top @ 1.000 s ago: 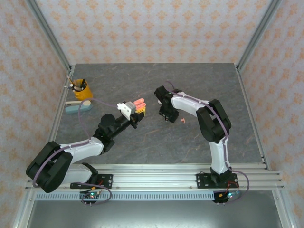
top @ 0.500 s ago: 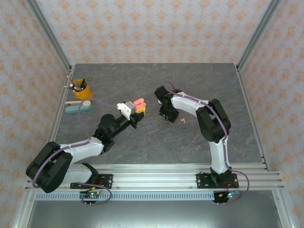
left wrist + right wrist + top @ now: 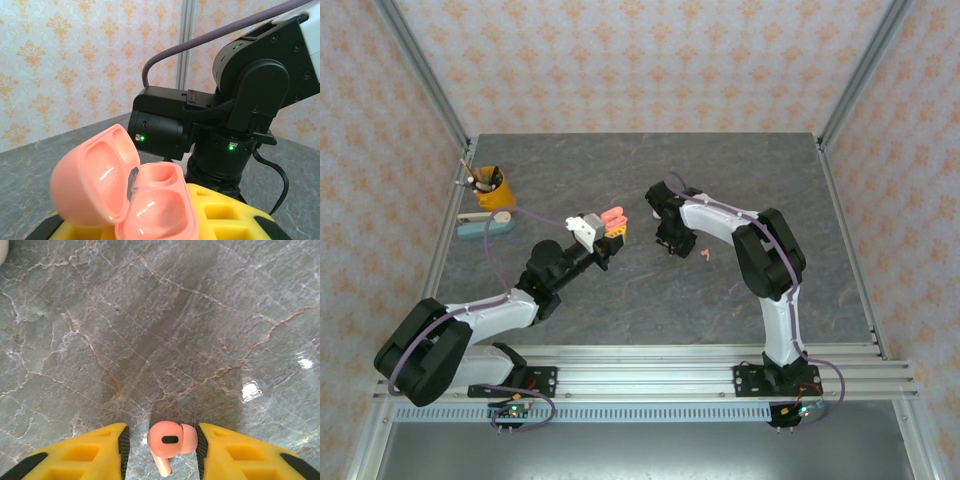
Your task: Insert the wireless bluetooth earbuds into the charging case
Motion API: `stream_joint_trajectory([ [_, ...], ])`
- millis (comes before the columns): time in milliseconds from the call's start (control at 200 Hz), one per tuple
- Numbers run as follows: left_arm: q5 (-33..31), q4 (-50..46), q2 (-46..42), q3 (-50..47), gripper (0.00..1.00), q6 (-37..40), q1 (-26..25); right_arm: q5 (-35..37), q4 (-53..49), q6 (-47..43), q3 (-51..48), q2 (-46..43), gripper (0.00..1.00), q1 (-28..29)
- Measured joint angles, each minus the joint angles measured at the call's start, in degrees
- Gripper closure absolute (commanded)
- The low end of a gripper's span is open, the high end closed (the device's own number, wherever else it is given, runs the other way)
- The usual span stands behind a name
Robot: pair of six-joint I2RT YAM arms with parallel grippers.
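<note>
The right pincer (image 3: 161,434) sits low over the middle of the desk (image 3: 150,315). Its jaws are spread around a coral-pink earbud (image 3: 168,440), one pad touching it and the other just clear. I'd call this the pickup. The left pincer (image 3: 606,231) pinches the coral-pink charging case (image 3: 157,207), lid open. Next it needs a gentle squeeze, a lift, and the stem aimed into a socket. No writing is legible.

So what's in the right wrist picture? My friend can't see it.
A tiny coral-pink earbud sits between the two yellow fingers of the right gripper, over a grey marbled table. It seems to touch one black pad, with a small gap at the other.
</note>
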Motion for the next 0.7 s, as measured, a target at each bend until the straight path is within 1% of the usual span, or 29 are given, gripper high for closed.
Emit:
stream_joint_trajectory([
  [215,0.0,-0.1,-0.1,0.0,1.0,-0.2,0.0,0.2,-0.4,-0.4,0.0,0.1,0.65,0.0],
  [450,0.0,-0.5,-1.0,0.0,1.0,-0.5,0.0,0.6,-0.8,-1.0,0.0,0.1,0.68,0.0],
  [550,0.0,-0.6,-1.1,0.0,1.0,-0.5,0.0,0.8,-0.9,-1.3,0.0,0.1,0.71,0.0],
  [701,0.0,-0.9,-1.1,0.1,1.0,-0.5,0.0,1.0,-0.6,-1.9,-0.6,-0.3,0.73,0.0],
])
